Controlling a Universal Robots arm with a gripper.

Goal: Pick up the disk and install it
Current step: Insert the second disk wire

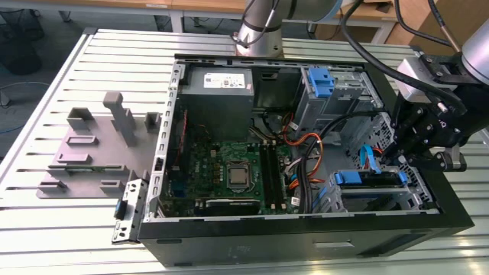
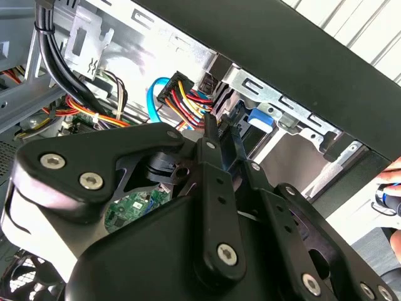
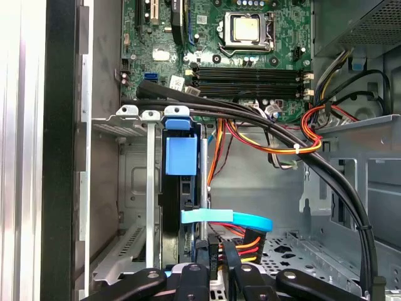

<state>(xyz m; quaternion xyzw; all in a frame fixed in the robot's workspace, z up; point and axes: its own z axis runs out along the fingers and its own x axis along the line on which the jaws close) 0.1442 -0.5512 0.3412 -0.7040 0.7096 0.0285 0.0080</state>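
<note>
1. No print legible anywhere.
2. Power supply (image 1: 219, 81) carries a white sticker, text unreadable.
3. Motherboard (image 3: 247, 59) markings too small to read.
4. Case front (image 1: 244, 250) shows a faint, indistinct emblem.

arm (image 1: 264, 23): base at far side, reaches over | wrist: at exterior view's right, pointing down | claw (image 3: 213, 260): fingers close together, lowered

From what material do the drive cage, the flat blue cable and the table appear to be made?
Drive cage: bare sheet metal, probably steel; dull grey with punched slots.
Flat blue cable: flexible plastic; it bends smoothly and shines slightly.
Table: likely aluminium; pale, matte, with long parallel grooves.
</note>
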